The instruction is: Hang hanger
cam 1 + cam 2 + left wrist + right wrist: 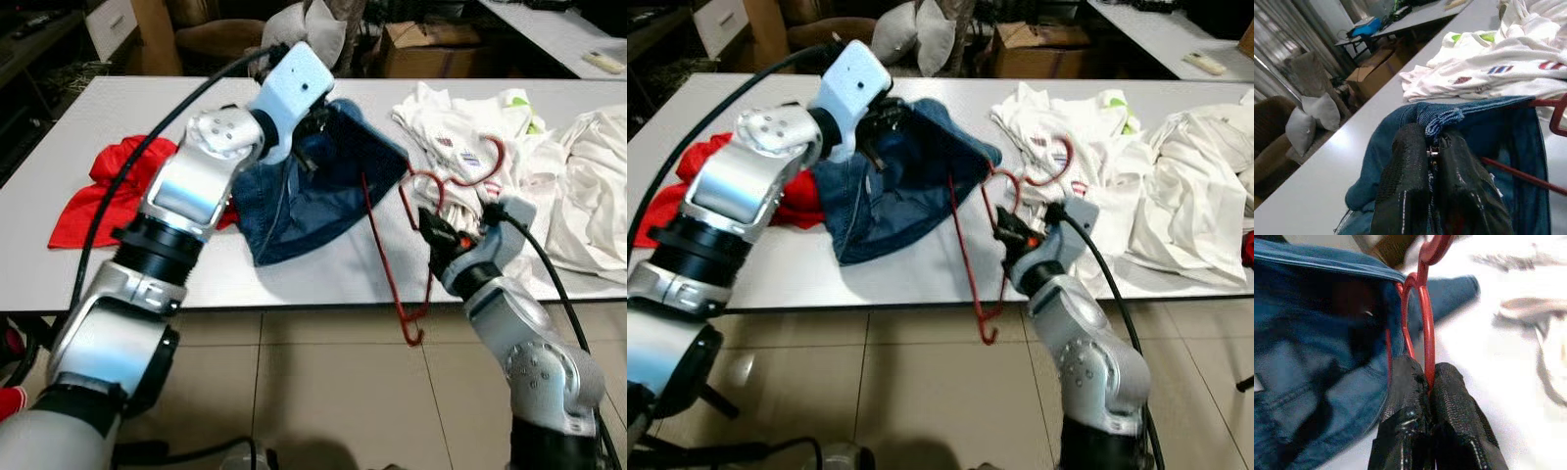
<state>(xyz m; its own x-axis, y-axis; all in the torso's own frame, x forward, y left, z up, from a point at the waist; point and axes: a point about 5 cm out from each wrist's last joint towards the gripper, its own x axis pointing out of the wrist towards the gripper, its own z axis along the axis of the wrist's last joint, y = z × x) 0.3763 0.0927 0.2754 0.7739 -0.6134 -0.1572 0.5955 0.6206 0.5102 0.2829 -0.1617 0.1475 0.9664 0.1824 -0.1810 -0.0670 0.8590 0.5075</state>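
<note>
A red wire hanger [382,245] stands tilted at the white table's [118,117] front edge. One end reaches into a blue denim garment [313,211], and a hooked end hangs below the table edge. My right gripper [436,230] is shut on the hanger's wire [1425,318] near its neck, fingertips pressed together [1429,382]. My left gripper [312,137] holds the denim's upper edge lifted off the table. In the left wrist view it is shut [1432,152] on a denim loop at the garment's [1508,127] hem.
A pile of white shirts [470,127] lies right of the hanger, with more white cloth [598,186] at the far right. A red garment [98,201] lies on the table's left. Behind the table stand a cardboard box [431,49] and cushions [309,29]. Tiled floor [333,392] lies in front.
</note>
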